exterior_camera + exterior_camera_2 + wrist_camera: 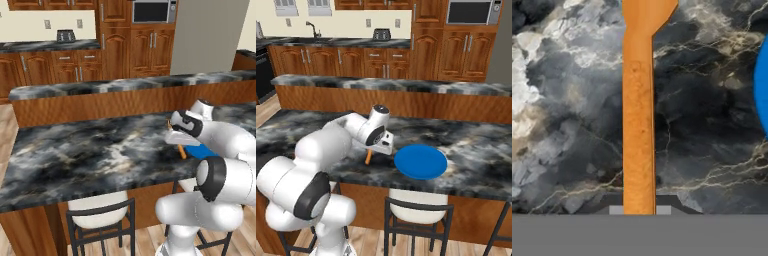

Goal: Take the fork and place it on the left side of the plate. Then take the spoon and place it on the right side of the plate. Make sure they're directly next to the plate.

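The fork (638, 115) runs up from between the fingers, which are closed on its handle. It sits over the dark marbled worktop (572, 125), with the blue plate (420, 161) just beside it.

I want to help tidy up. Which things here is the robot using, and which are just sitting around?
Using:
fork, in the shut gripper
plate, on the counter beside the fork

Just sitting around:
stool under the counter
toaster on the back counter
microwave up in the cabinets
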